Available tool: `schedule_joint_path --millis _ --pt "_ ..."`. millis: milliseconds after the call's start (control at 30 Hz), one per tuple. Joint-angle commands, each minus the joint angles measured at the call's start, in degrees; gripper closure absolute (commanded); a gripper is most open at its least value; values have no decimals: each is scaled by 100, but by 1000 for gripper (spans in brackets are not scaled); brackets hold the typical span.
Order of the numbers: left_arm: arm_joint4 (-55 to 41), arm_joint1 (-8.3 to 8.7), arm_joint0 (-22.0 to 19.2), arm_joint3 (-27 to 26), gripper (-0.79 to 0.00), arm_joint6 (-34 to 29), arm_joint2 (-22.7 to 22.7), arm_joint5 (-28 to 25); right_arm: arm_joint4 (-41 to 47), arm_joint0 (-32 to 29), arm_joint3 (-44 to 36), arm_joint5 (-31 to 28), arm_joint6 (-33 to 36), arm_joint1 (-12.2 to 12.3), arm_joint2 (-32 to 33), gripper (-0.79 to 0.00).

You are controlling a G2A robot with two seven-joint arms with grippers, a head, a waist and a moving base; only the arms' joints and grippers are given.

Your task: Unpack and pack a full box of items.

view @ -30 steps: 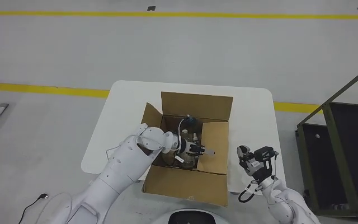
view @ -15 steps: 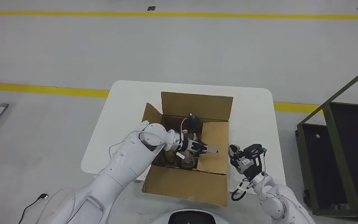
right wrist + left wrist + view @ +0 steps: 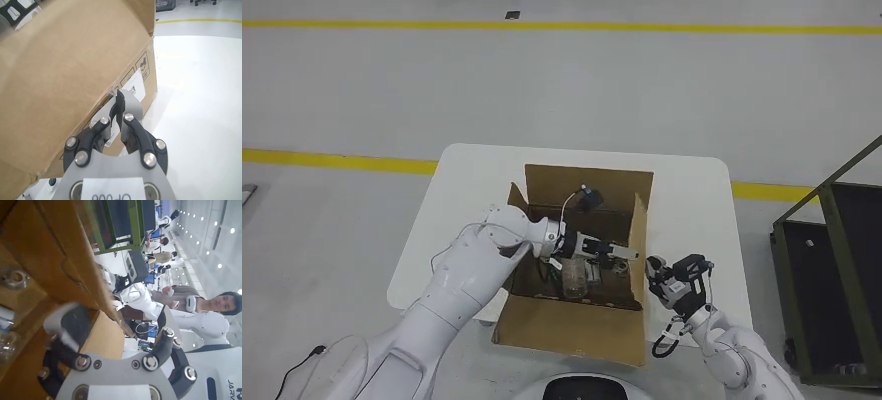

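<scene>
An open cardboard box (image 3: 572,325) stands in the middle of the white table (image 3: 697,200). Clear bottles (image 3: 577,280) and a metal ring part (image 3: 14,279) lie inside it. My left arm reaches into the box; my left gripper (image 3: 627,253) (image 3: 113,323) is open, its fingers at the top edge of the box's right flap (image 3: 639,235). My right gripper (image 3: 118,96) (image 3: 660,272) is shut with nothing between its fingers. Its tips rest against the box's outer right wall near a white label (image 3: 137,84).
A green metal rack (image 3: 832,270) stands off the table's right side. Bare table top lies to the right of the box and behind it. The box's near flap (image 3: 562,335) hangs toward the table's front edge.
The right flap, folded inward before, now stands upright. My left gripper moved right to that flap. My right gripper moved left up to the box's wall.
</scene>
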Motion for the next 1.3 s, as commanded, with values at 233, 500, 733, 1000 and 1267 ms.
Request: schedule_joint_path --millis 233,500,733,1000,1267 --pt "-19 -81 -103 -498 -785 45 182 110 130 -272 -317 273 -215 22 352 0" --pt "374 -422 -496 -369 -785 698 881 46 682 -953 -975 722 -512 71 1347 0" --pt "661 -833 -816 105 -785 1211 1533 -59 1296 -1503 -1483 808 -634 74 2075 0" --pt "1275 -1233 -996 836 -785 1640 2090 -11 1689 -1883 -1826 702 -643 57 2547 -55" --pt "1529 -1424 -1116 1182 -785 1747 2154 -180 1763 -1949 -1978 599 -539 32 2607 -77"
